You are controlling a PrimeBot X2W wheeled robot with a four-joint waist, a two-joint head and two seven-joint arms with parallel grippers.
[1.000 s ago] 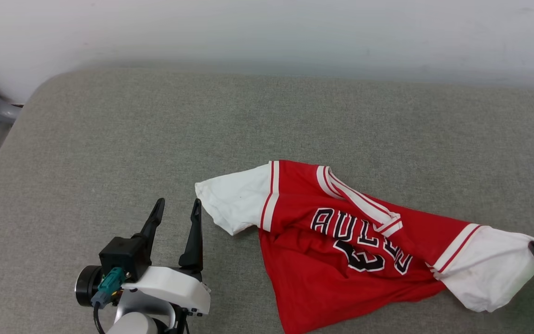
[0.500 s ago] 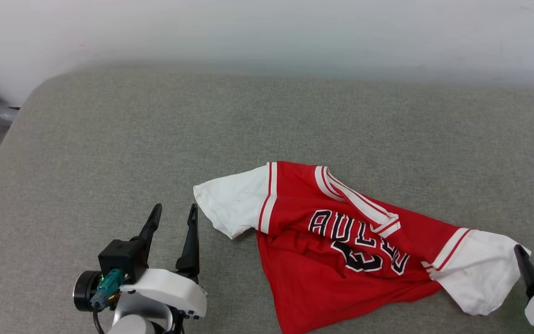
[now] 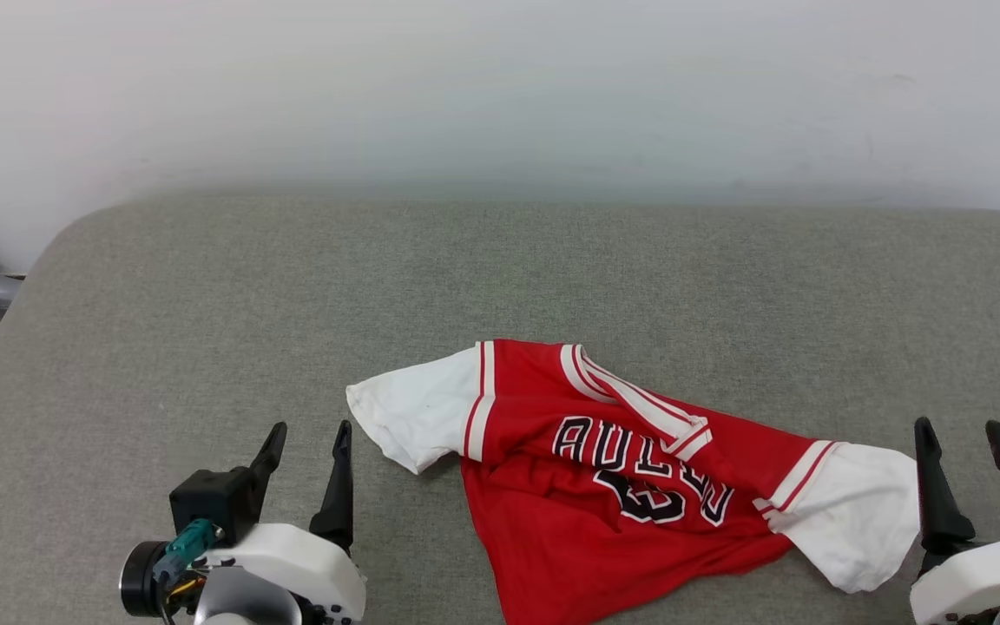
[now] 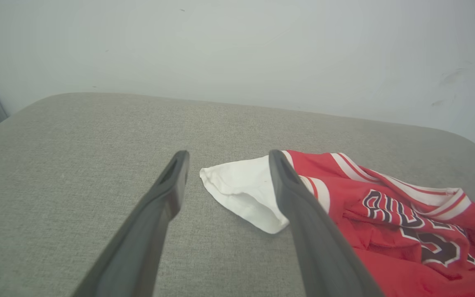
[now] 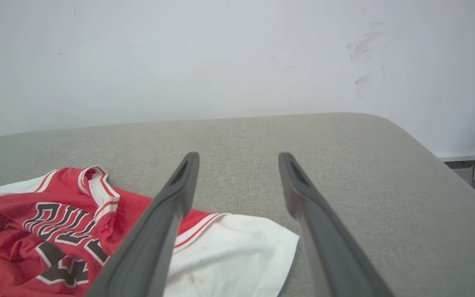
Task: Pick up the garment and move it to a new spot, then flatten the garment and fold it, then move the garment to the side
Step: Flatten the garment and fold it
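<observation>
A second ago the right gripper (image 3: 959,427) was up against the tip of the right sleeve (image 3: 856,512). It now stands just clear of that sleeve, at its 3 o'clock, with its two fingers spread wide and nothing between them. The head camera has also tipped up, so the whole scene sits lower in the head view, but that is not the jersey (image 3: 639,486) sliding. With the pull gone, the jersey lies slack on the grey cushion (image 3: 500,278), running from the middle of the head view toward 4 o'clock. Its chest faces up, the body is bunched and creased under the letters, and the collar is folded across. The left gripper (image 3: 311,430) waits at 7 o'clock, its jaws likewise open and empty, with the white left sleeve (image 3: 413,417) just beside it at 3 o'clock. The move to a new spot looks finished. Flattening probably comes next, most likely with a grip on each sleeve or on the crumpled lower edge.
</observation>
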